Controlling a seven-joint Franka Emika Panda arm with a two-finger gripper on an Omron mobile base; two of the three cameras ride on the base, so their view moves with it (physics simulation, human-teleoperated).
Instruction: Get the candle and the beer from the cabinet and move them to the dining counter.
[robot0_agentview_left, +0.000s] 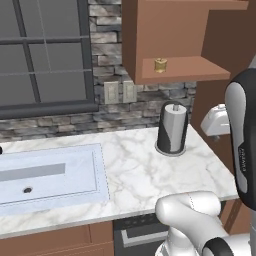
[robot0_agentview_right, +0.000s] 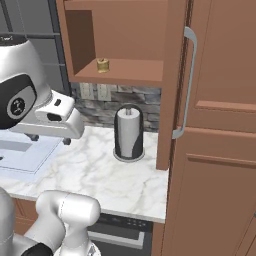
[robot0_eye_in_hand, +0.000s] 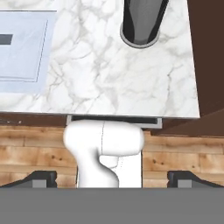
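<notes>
The brown wooden cabinet on the wall stands open, its door swung out edge-on with a silver bar handle. On its lower shelf sits the candle, a tiny gold-tan cylinder. The beer is out of view, and so is the dining counter. My gripper hangs open and empty over the floor before the marble counter, well below and in front of the shelf, pointing down. In the hand view its fingertips stand wide apart.
A tall grey-and-white paper towel roll stands on the marble counter under the cabinet. A sink is set in to the left. Tall brown pantry doors close off the right. A window is behind the sink.
</notes>
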